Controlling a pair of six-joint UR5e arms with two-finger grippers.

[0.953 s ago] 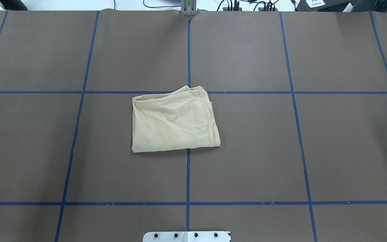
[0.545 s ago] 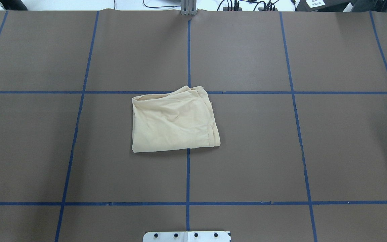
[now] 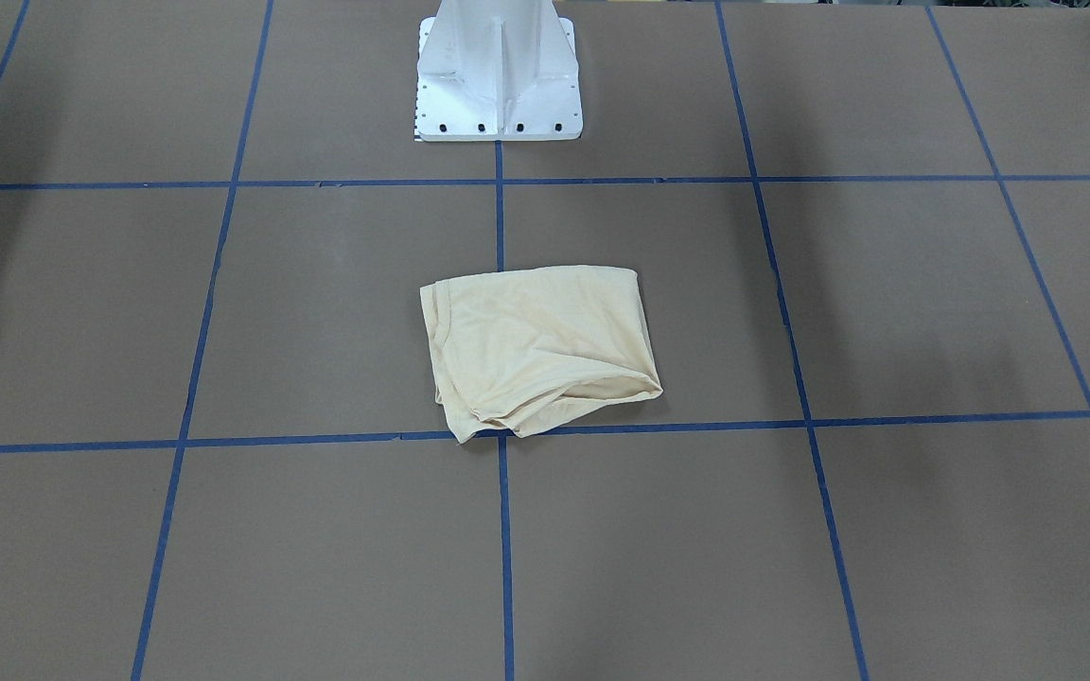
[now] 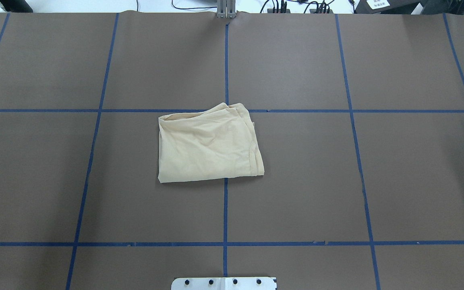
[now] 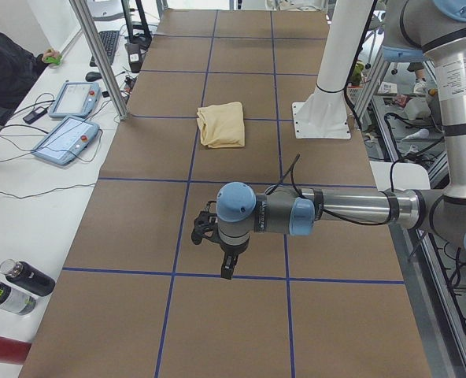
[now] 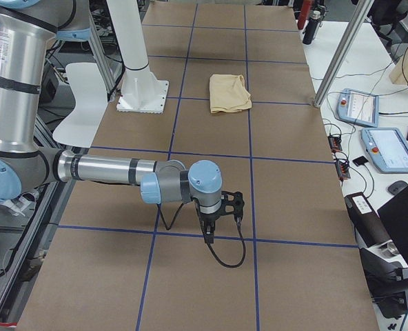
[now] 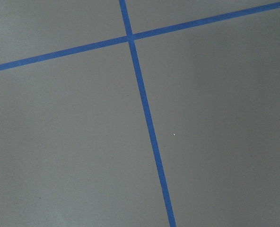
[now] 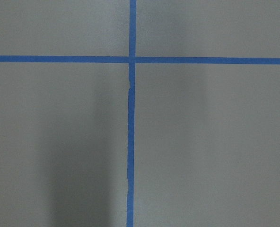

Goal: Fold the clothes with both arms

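At table [image 4: 336, 181] centre, shirt [image 4: 208, 145] looks folded; I'd only square its bunched far edge. Left gripper [image 5: 227, 268], right gripper [image 6: 207, 233]: both empty, can't tell if open

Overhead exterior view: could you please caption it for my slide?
Folded cream T-shirt resting near the centre of the brown table gridded with blue tape.
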